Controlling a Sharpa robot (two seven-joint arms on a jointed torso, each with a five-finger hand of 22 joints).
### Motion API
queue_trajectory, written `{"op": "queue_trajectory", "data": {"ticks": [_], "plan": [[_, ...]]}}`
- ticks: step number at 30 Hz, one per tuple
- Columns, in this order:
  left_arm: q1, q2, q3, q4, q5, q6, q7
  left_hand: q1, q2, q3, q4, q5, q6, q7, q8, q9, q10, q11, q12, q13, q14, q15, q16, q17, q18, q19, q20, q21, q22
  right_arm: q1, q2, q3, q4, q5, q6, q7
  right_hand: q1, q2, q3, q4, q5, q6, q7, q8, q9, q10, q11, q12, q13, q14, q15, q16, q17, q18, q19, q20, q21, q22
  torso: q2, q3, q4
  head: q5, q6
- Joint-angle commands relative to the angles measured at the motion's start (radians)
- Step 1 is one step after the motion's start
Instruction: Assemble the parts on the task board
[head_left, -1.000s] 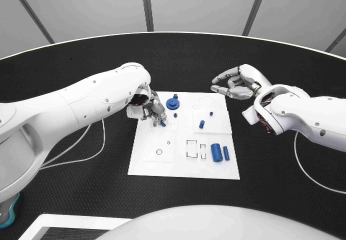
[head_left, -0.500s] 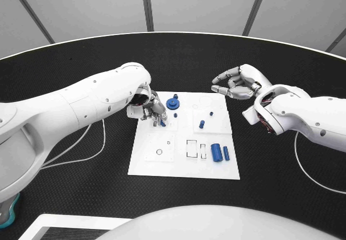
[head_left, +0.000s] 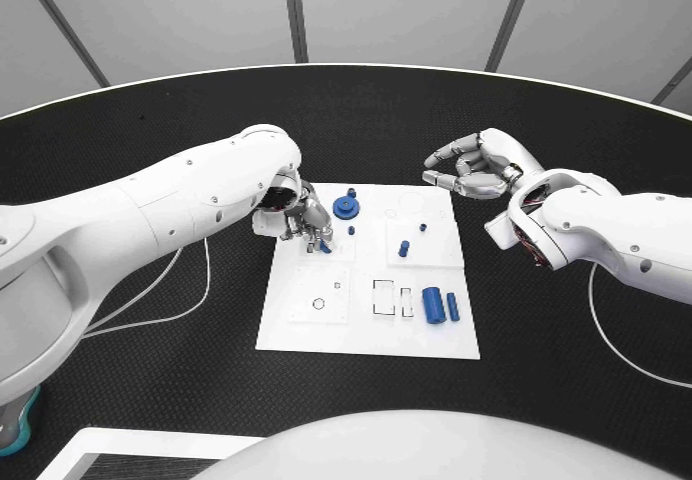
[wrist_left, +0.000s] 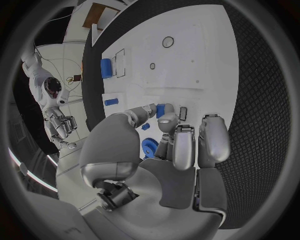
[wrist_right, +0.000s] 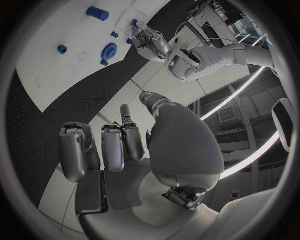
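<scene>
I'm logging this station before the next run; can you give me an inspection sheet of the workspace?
Surface: black table, round-edged.
Job's things: white task board; blue gear, small pegs, two blue cylinders lying on it.
Clutter: nothing seen.
Hands: left hand over the board's far left corner, fingertips at a small blue part; right hand curled, off the board, holding nothing.
Cables: white cables on the table.
Surroundings: grey wall panels.

— Where's the left hand (head_left: 299, 217)?
— Lowered over the far left part of the board, fingers bent downward, a small blue part (wrist_left: 160, 110) pinched at its fingertips.
— And the right hand (head_left: 473, 165)?
— Raised off the surface beyond the board's far right corner, fingers curled inward, holding nothing.
</scene>
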Motion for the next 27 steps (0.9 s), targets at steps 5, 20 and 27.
{"op": "queue_trajectory", "data": {"ticks": [5,20,27], "plan": [[0.000,-0.001,0.000,-0.002,0.000,0.000,-0.048,-0.018,-0.010,-0.023,0.013,-0.005,0.014,-0.003,0.004,-0.006,0.000,-0.005,0.006,0.000,0.074,-0.009,0.005,0.149,-0.003,0.003,-0.008,-0.004,0.000,0.000,0.000,0.000,0.000,0.000,0.000,0.000,-0.004,0.002,-0.002,0.006,0.004,-0.008,-0.002,0.006,0.001,-0.002,-0.005,-0.007,0.134,0.070,-0.005,-0.006,0.127,0.008,0.034,-0.008,-0.006,0.118,0.000,0.0001,-0.0003,-0.001,0.000],[-0.003,0.002,0.000,-0.004,0.000,-0.015,-0.047,-0.040,-0.016,-0.063,0.048,-0.010,0.020,-0.002,0.002,-0.017,-0.004,-0.004,0.006,-0.003,0.074,-0.009,0.005,0.148,-0.003,0.004,-0.009,-0.005,0.001,0.000,-0.001,0.000,0.000,0.000,-0.002,0.000,-0.004,0.001,-0.002,0.006,0.004,-0.009,-0.002,0.006,0.001,-0.003,-0.005,-0.008,0.133,0.069,-0.005,-0.006,0.126,0.008,0.033,-0.008,-0.007,0.116,0.001,0.0006,0.0000,-0.005,0.000],[-0.005,0.003,0.000,-0.003,0.000,-0.027,-0.046,-0.033,-0.010,-0.062,0.047,-0.008,0.020,-0.004,0.002,-0.019,-0.004,-0.005,0.007,-0.002,0.074,-0.010,0.005,0.149,-0.003,0.004,-0.009,-0.005,0.001,0.000,-0.002,0.000,0.001,0.000,-0.002,0.000,-0.004,0.001,-0.002,0.006,0.004,-0.009,-0.002,0.006,0.001,-0.003,-0.005,-0.008,0.133,0.069,-0.005,-0.006,0.126,0.008,0.033,-0.008,-0.007,0.116,0.000,0.0003,-0.0005,-0.004,0.000]]}}
